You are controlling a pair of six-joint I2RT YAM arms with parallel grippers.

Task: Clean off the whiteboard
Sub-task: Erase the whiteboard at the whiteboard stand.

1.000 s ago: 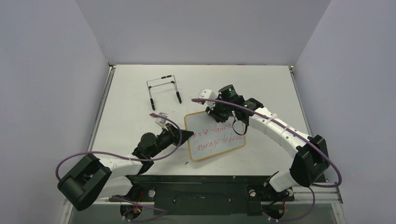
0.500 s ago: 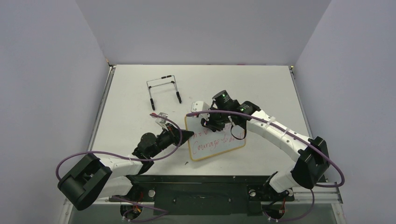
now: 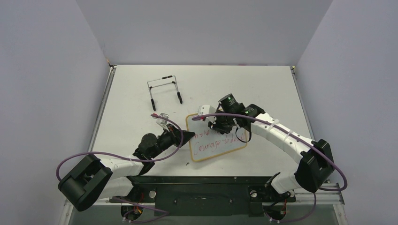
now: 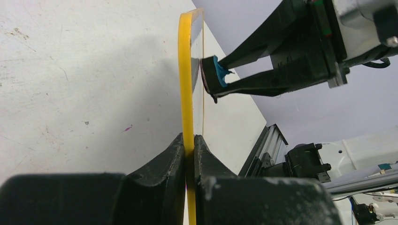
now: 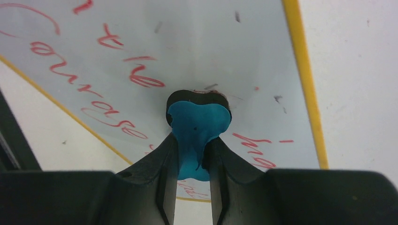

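Note:
The whiteboard [image 3: 217,146] is white with a yellow frame and red handwriting. My left gripper [image 3: 187,136] is shut on its left edge; the left wrist view shows the frame [image 4: 187,89] edge-on between the jaws. My right gripper [image 3: 220,123] is shut on the blue eraser [image 5: 198,123], whose dark pad presses on the board face [image 5: 225,51]. The area around the pad is wiped; red lines remain at left and lower right. The eraser also shows in the left wrist view [image 4: 218,72].
A silver wire easel stand [image 3: 164,89] lies on the table behind the board at the back left. The dark front rail [image 3: 206,185] runs along the near edge between the arm bases.
My right gripper swept the eraser left across the board's upper lines, then back right a little. Part of the top writing is gone. The left arm has not moved.

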